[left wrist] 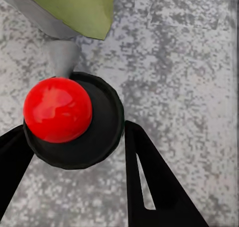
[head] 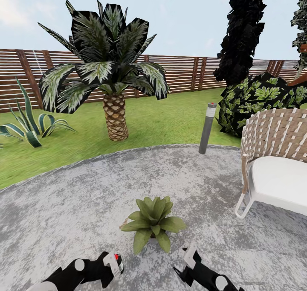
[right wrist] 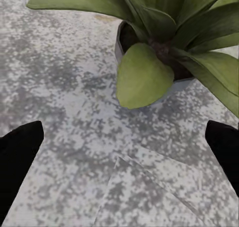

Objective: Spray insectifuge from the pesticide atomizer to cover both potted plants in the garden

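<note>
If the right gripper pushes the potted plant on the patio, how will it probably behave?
The potted plant would probably slide on the flat patio rather than roll. Its leaves spread wider than the small grey pot, so a push high up may tip it. The leaves look soft and would likely bend first.

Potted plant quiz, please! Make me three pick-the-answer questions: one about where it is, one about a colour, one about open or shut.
1. Where does the potted plant stand?
A. on the grass
B. on the grey patio
C. on a chair

2. What colour is the ball on the sprayer?
A. red
B. blue
C. yellow

3. The right end effector is:
A. open
B. shut on a leaf
C. holding the pot

Answers: B, grey paving lies all around the pot; A, the ball is bright red; A, its fingers are wide apart with nothing between them.
</note>
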Tool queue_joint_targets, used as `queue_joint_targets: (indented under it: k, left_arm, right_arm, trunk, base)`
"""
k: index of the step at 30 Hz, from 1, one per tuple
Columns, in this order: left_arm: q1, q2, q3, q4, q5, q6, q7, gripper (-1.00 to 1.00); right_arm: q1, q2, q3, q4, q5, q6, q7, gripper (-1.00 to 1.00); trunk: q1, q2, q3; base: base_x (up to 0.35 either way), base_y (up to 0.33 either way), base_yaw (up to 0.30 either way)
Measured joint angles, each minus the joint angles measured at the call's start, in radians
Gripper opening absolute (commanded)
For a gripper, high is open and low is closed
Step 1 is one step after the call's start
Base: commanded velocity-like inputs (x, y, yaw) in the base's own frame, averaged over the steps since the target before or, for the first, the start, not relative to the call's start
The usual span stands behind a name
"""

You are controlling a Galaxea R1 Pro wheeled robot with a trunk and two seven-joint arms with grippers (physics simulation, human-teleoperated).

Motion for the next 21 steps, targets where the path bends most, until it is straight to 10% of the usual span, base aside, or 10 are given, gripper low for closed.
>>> queue_joint_targets:
  k: [1,2,21]
  left_arm:
    - [0.0,0.0,-0.001,-0.067,-0.118,0.052,-0.177,-1.0]
    - [0.0,0.0,0.001,-0.079,-0.124,0.074,-0.198,-1.0]
    - [0.0,-0.07,0.003,-0.101,-0.263,0.124,-0.229,-1.0]
  right_arm:
    - [0.0,0.001,0.001,-0.119,-0.001,0.03,0.314,-1.0]
    - [-0.001,0.002,0.001,-0.204,-0.006,0.034,0.399,-1.0]
    - [-0.006,0.085,0.003,-0.252,-0.002,0.038,0.5,-1.0]
  trunk:
    - [0.0,0.0,0.0]
    - [0.0,0.0,0.0]
    - [0.0,0.0,0.0]
  base:
    - [0.0,0.0,0.0]
    - [0.0,0.0,0.0]
    - [0.0,0.0,0.0]
